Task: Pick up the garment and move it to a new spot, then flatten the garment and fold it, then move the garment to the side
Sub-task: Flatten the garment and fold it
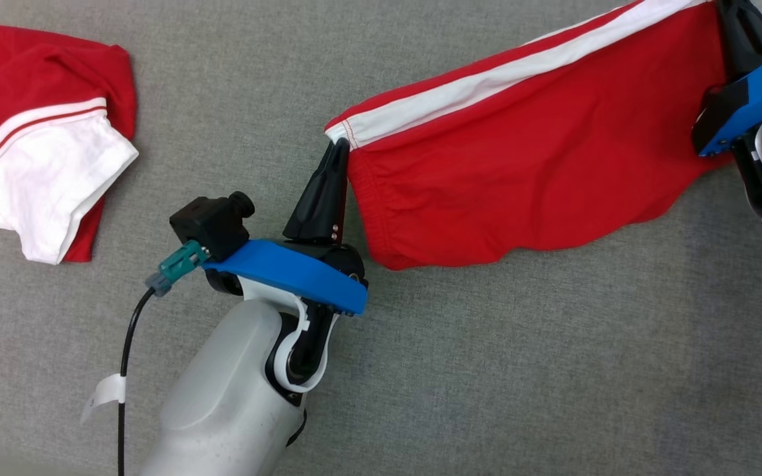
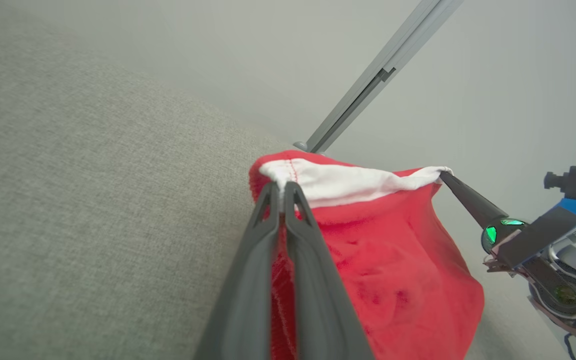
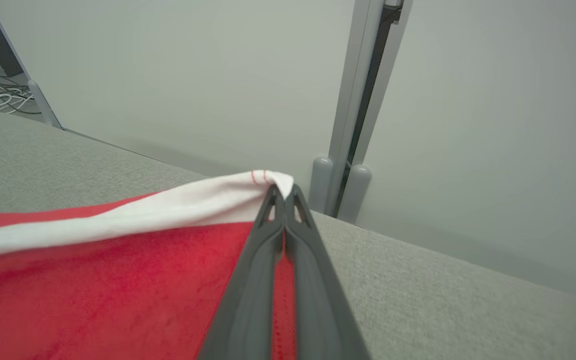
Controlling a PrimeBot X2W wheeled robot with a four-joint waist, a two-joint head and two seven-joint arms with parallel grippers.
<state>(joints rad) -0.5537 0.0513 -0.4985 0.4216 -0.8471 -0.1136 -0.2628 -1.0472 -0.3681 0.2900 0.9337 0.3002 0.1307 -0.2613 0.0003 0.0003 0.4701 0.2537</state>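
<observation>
Left gripper (image 1: 338,147) and right gripper (image 3: 283,192), each clamped on a white-banded corner, stretch the soft, evidently light garment (image 1: 520,165) near the tabletop (image 1: 487,370)'s far edge.

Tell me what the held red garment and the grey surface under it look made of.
The red garment: soft knit, likely cotton jersey, matte; it drapes and sags in folds. The grey surface: coarse woven cloth, matte; a speckled weave grain shows.

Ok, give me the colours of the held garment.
The garment is red with a white band, clearest in head view.
</observation>
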